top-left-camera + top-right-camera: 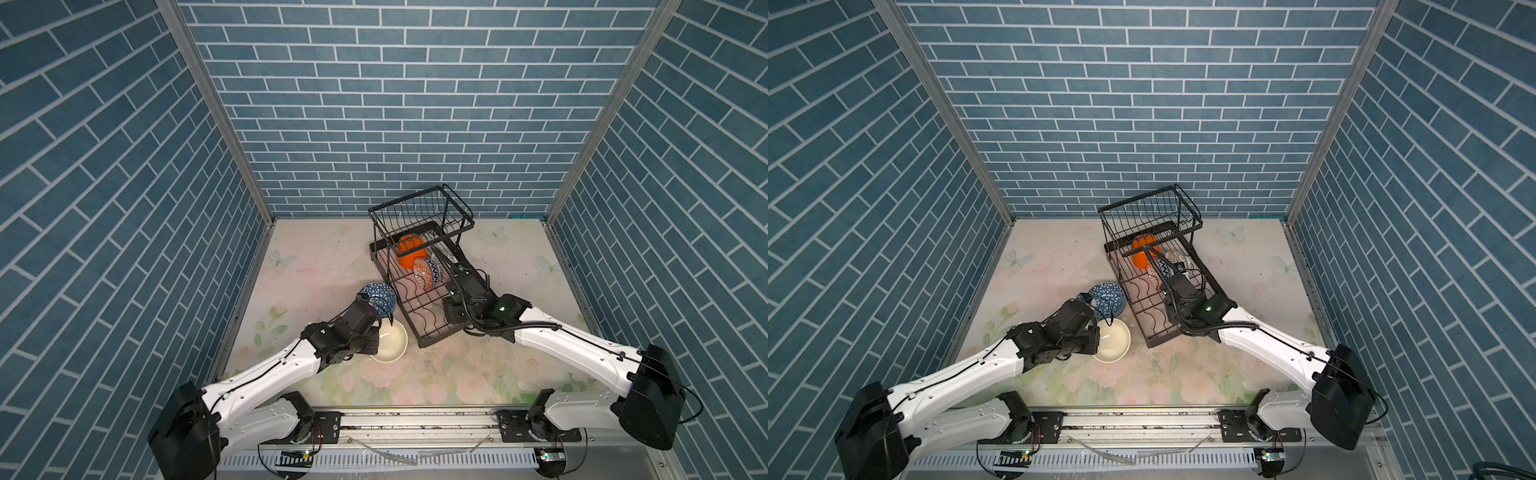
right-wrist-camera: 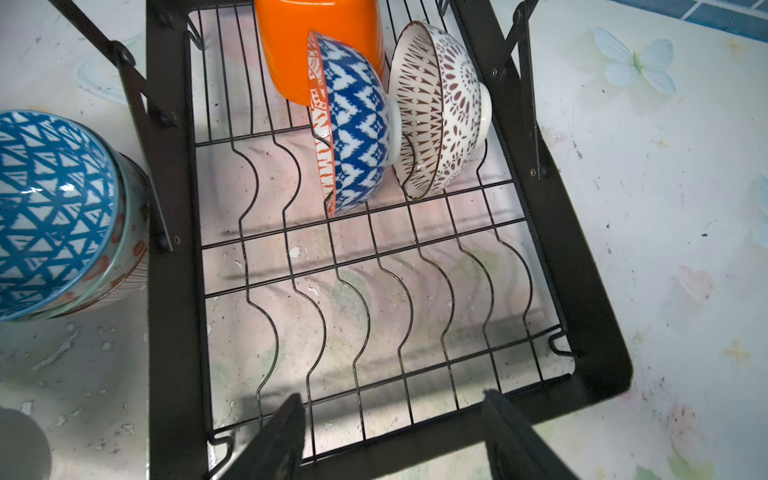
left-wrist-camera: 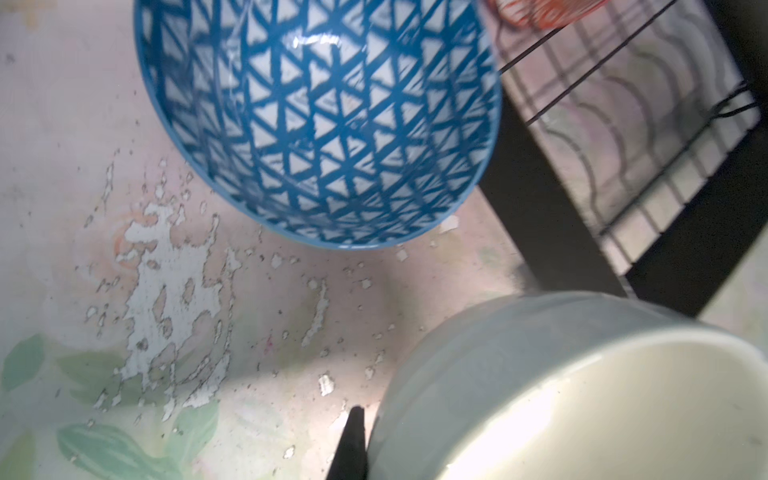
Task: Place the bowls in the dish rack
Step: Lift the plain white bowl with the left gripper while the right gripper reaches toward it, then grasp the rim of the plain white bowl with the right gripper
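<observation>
The black wire dish rack (image 1: 420, 337) lies slantwise on the table, its raised basket (image 1: 419, 210) at the far end. In its lower tray an orange bowl (image 2: 320, 45), a blue-and-white bowl (image 2: 361, 133) and a brown-patterned bowl (image 2: 444, 108) stand on edge. A blue triangle-patterned bowl (image 1: 378, 297) sits nested in a grey-green bowl (image 2: 129, 249) beside the rack's left side. Nearer lies a cream bowl (image 1: 392, 345). My left gripper (image 3: 368, 419) is shut on its rim; one finger (image 3: 353, 440) shows against the outer wall. My right gripper (image 2: 395, 411) hangs open above the tray's near end.
Blue brick walls (image 1: 415, 124) close in the table on three sides. A metal rail (image 1: 415, 419) carrying both arm bases runs along the front edge. The floral tabletop (image 3: 166, 270) is scuffed and peeling beside the bowls.
</observation>
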Robot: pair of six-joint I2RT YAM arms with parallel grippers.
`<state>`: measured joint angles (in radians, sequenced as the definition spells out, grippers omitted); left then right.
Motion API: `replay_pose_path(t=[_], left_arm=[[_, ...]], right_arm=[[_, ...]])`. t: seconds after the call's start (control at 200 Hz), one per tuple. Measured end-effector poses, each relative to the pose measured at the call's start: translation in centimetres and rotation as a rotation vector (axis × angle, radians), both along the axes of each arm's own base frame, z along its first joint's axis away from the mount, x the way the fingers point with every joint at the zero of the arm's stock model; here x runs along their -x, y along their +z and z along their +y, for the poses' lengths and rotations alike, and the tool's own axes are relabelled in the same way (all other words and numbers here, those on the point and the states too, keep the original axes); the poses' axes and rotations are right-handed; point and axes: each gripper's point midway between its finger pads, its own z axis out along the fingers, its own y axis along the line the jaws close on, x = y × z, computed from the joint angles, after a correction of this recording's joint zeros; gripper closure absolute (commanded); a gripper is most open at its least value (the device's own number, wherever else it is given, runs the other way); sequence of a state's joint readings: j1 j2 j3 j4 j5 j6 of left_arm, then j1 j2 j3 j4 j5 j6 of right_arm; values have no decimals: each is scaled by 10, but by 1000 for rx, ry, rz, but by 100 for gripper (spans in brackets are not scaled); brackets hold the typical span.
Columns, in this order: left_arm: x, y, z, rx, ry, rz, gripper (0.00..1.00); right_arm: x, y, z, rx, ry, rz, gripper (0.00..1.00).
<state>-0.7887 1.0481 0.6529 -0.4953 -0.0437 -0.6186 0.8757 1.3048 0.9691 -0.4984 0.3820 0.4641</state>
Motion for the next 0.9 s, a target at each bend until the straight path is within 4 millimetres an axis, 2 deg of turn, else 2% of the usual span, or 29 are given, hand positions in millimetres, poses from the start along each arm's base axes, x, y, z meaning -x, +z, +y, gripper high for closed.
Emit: replay_pose_path(t=[0.245,0.375,0.485,0.645,0.9], left_arm=[[-8,30,-5,85,7,-105,100],[-16,26,-4,57,41,-106,100],[-26,23,-10,15,54,-80,100],[-43,31,-28,9,53,-72,100],[-58,35,-44,3,45,-66,100]], right_arm=[[3,0,8,-34,28,21,32],[6,7,17,-92,60,23,32],[10,29,26,-182,97,-4,33],[20,54,40,-305,166,-18,34],[35,50,60,-357,230,53,34]])
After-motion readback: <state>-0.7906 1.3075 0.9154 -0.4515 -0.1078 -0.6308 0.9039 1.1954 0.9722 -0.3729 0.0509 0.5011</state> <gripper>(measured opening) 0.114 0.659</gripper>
